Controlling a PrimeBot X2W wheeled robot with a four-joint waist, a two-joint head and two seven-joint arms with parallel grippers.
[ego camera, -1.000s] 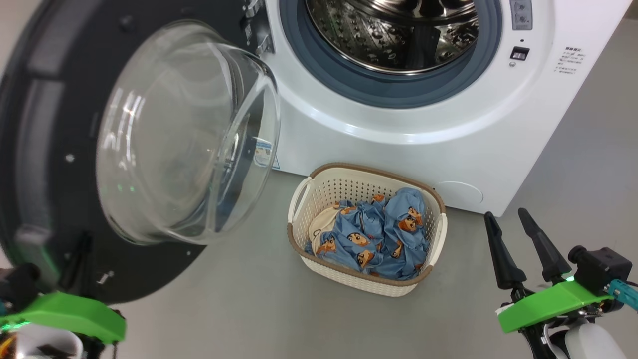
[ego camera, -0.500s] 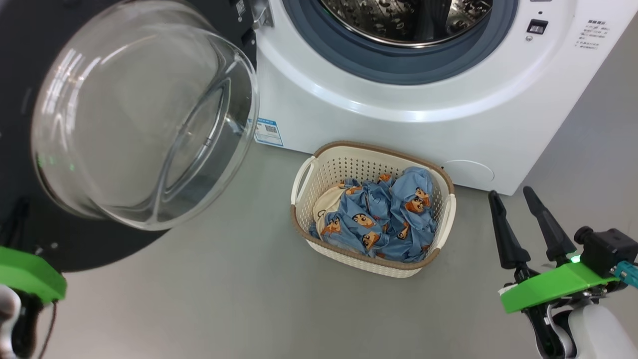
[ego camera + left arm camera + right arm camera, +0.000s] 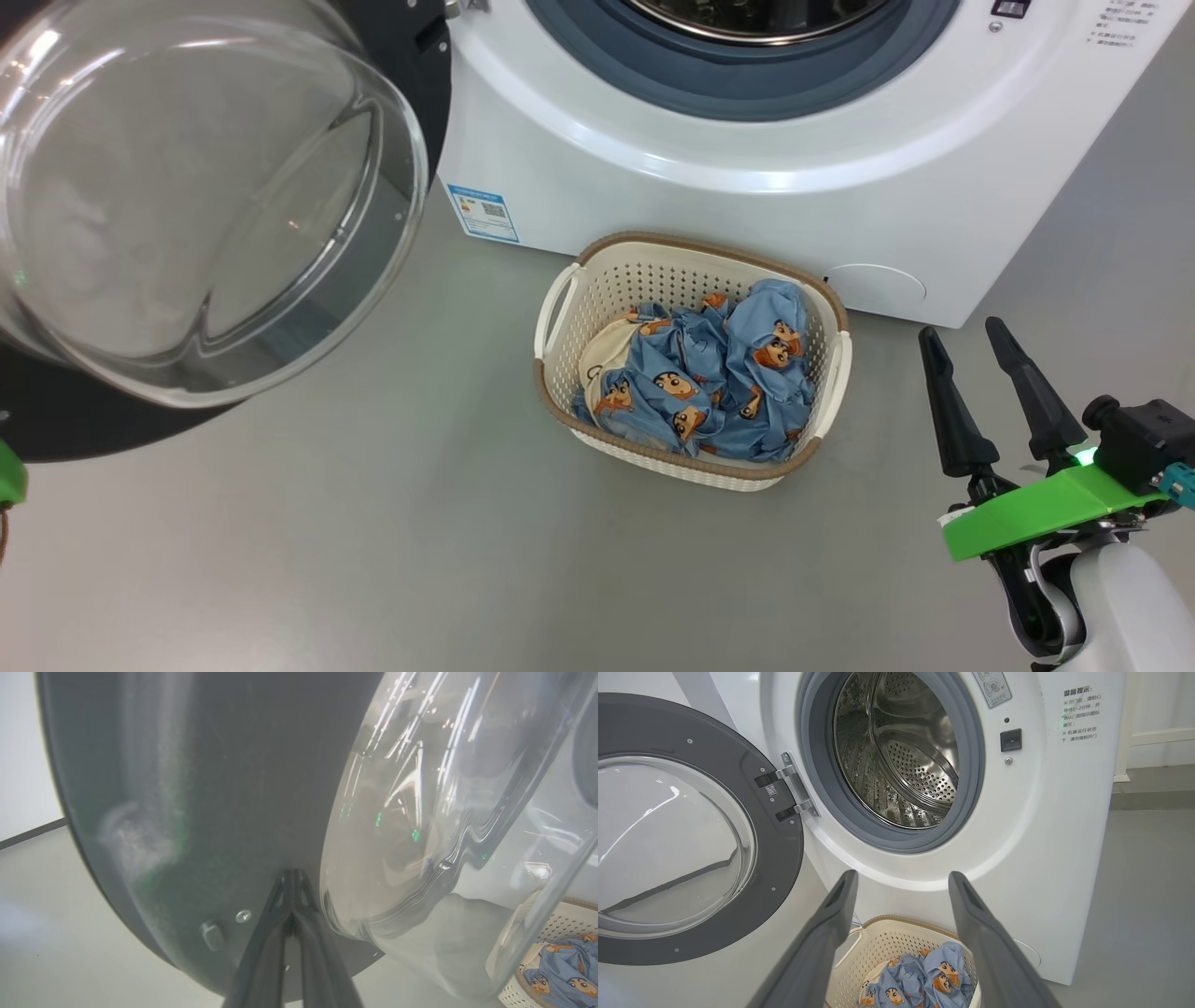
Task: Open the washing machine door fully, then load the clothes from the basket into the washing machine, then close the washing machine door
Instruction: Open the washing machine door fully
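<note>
Bright, even light (streaky glare)

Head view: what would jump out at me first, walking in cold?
The washing machine door dominates the upper left, standing wide open with its bulging clear glass bowl facing us. Below the white washing machine, on the grey floor, stands a cream basket full of blue cartoon-print clothes. At the lower right, the right end effector hangs open beside the basket, holding nothing.
</note>
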